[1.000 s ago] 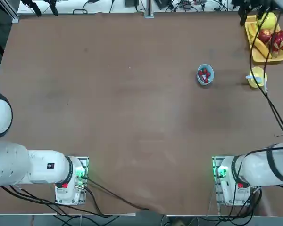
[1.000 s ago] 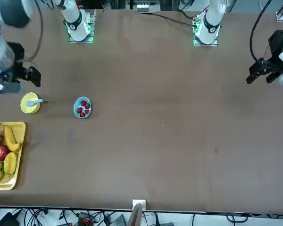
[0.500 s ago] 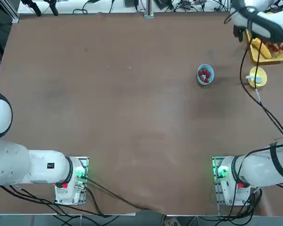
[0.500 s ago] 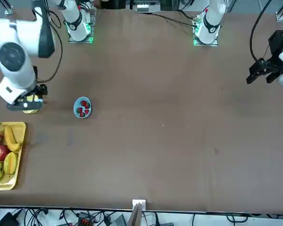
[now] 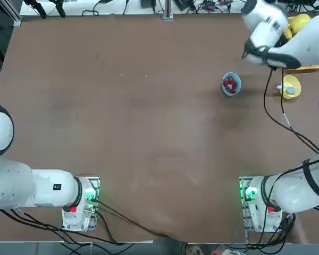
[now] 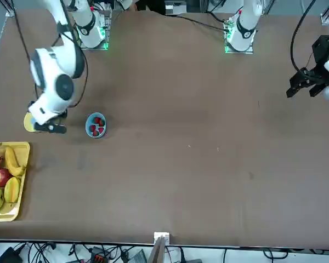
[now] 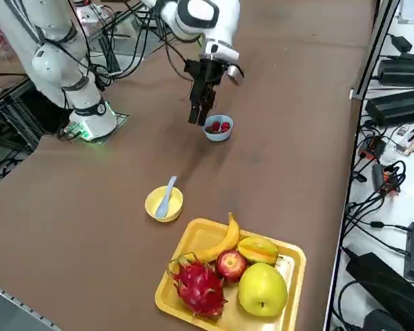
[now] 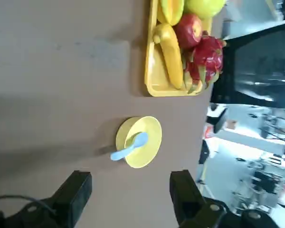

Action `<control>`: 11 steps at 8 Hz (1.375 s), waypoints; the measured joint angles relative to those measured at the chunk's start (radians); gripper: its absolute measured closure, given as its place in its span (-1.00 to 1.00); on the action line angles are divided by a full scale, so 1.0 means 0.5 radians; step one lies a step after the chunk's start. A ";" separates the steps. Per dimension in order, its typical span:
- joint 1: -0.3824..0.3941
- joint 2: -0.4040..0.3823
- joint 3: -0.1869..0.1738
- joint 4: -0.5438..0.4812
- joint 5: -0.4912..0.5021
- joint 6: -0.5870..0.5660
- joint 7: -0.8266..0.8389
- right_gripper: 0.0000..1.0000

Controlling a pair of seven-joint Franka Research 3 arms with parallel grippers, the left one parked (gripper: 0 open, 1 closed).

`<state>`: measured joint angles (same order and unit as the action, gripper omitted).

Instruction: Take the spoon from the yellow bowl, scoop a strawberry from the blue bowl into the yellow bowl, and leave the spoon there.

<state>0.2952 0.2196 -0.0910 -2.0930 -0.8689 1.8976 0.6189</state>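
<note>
The yellow bowl [image 5: 291,87] stands near the right edge of the table with the pale blue spoon [image 5: 285,88] lying in it, handle over the rim. The blue bowl [image 5: 231,84] with red strawberries [image 5: 231,83] sits to its left. My right gripper [image 7: 199,114] hangs open and empty above the table, near the yellow bowl [image 7: 163,204] and pointing toward it. The wrist view shows the yellow bowl [image 8: 139,141] and spoon [image 8: 128,147] beyond my gripper [image 8: 130,180]. In the front view my arm partly hides the yellow bowl [image 6: 27,121].
A rectangular yellow fruit tray [image 7: 290,256] with a banana, apple, dragon fruit and other fruit lies just beyond the yellow bowl at the table's far right corner. A black cable [image 5: 279,119] trails from my arm over the table.
My right arm has come down lower and now hangs near the yellow bowl. Bowls and spoon have not moved.
</note>
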 joint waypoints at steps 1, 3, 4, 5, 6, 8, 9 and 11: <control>0.002 0.044 -0.001 -0.078 -0.126 0.046 0.169 -1.00; -0.002 0.133 -0.005 -0.206 -0.413 0.097 0.525 -1.00; -0.003 0.208 -0.006 -0.242 -0.538 0.106 0.726 -0.99; -0.003 0.305 -0.008 -0.256 -0.642 0.109 0.893 -0.98; -0.005 0.395 -0.011 -0.258 -0.723 0.109 1.006 -0.95; -0.014 0.525 -0.029 -0.259 -0.847 0.108 1.162 -0.91; -0.018 0.582 -0.034 -0.260 -0.883 0.102 1.221 -0.89; -0.024 0.687 -0.038 -0.260 -0.942 0.039 1.310 -0.83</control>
<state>0.2831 0.5631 -0.1099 -2.2232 -1.3401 1.9171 1.2742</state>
